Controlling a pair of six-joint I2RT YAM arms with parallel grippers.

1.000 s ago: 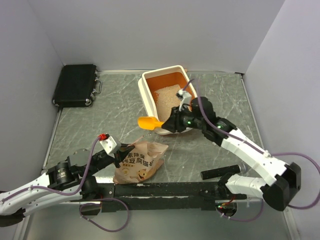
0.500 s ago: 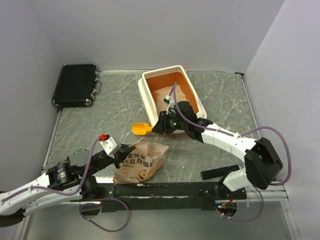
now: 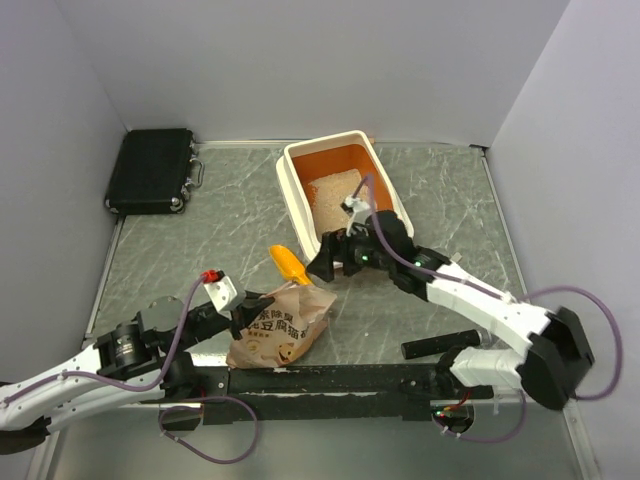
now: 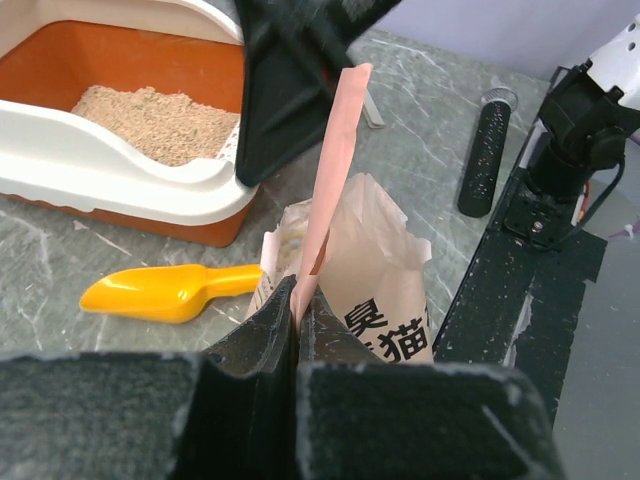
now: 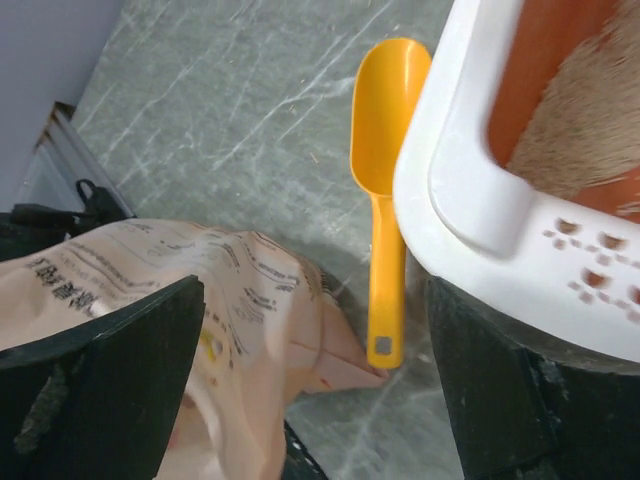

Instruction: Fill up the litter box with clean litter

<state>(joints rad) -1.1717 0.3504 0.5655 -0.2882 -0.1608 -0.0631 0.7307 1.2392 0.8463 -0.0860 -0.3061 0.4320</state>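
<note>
The litter box (image 3: 296,196), cream outside and orange inside, stands at the back centre with a heap of clean litter (image 3: 335,190) in it. The yellow scoop (image 3: 290,265) lies flat on the table between the box and the peach bag (image 3: 285,328). My right gripper (image 3: 325,263) hovers just over the scoop's handle, open, with nothing in it. The right wrist view shows the scoop (image 5: 385,150) lying free beside the box rim (image 5: 470,190). My left gripper (image 4: 298,300) is shut on the bag's upright top edge (image 4: 335,160), and litter (image 4: 160,115) shows beyond.
A black case (image 3: 150,170) sits in the back left corner. A black cylinder (image 3: 440,347) lies near the right arm's base. Grey walls close in the table on three sides.
My right gripper carried the scoop from the box down toward the bag, then opened and let it go onto the table. The left gripper stayed shut on the bag.
</note>
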